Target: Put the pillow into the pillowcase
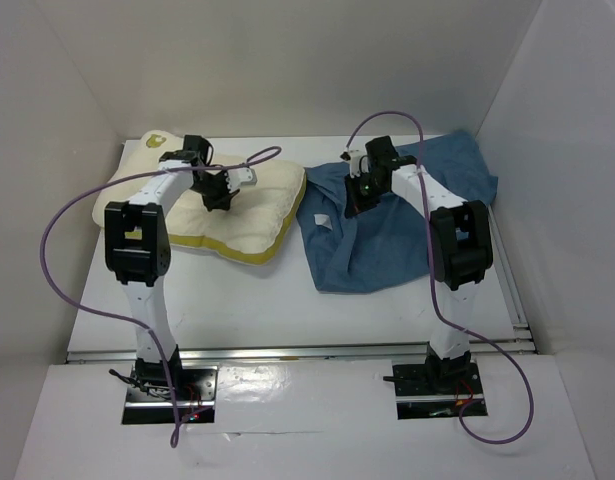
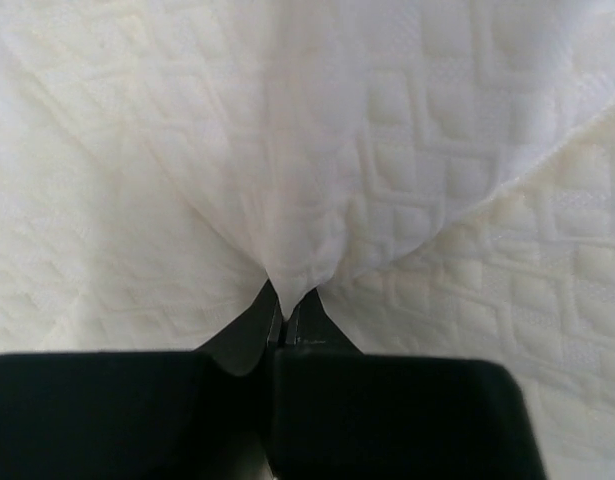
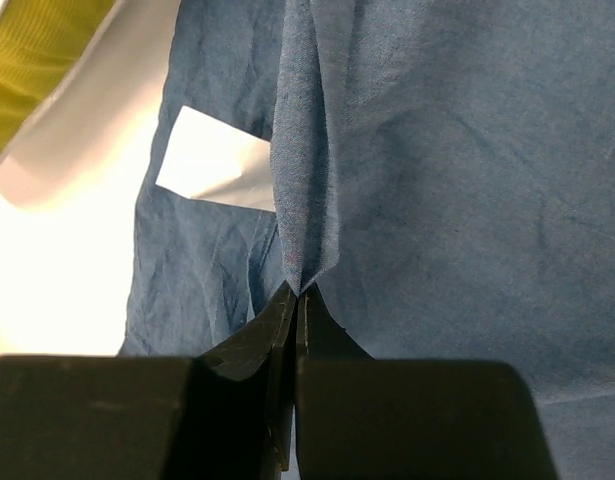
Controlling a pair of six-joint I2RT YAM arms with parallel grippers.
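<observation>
Left gripper (image 2: 284,305) was clamped on a raised fold of the pillow (image 1: 249,215), which lay at the far left of the table (image 1: 287,310). In the same way the right gripper (image 3: 299,292) was clamped on a fold of the pillowcase (image 1: 387,250), just beside it on the right. To do this step well, I judge the right one should hold one layer only at the open edge, maybe near the white label (image 3: 212,160). Where the opening was, and how many layers each pinch held, could not be seen.
</observation>
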